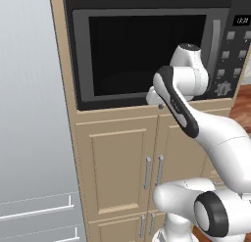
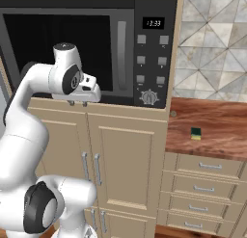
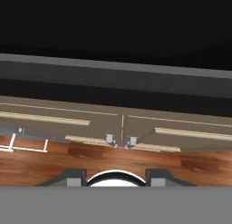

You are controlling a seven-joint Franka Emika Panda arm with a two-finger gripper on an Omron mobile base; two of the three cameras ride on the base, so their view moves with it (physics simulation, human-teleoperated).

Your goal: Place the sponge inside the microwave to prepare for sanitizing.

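Observation:
The sponge, a small yellow block with a green layer, lies on the wooden counter to the right of the microwave. The black microwave sits built in above the cabinets, its dark glass door shut, its button panel on the right. My gripper hangs open and empty in front of the microwave's lower edge, pointing down, well left of the sponge. In the hand view the gripper looks down the cabinet front, nothing between its fingertips.
Beige cabinet doors with paired metal handles stand below the microwave. Drawers sit under the counter. A tall grey fridge-like panel fills the left. A tiled wall backs the counter.

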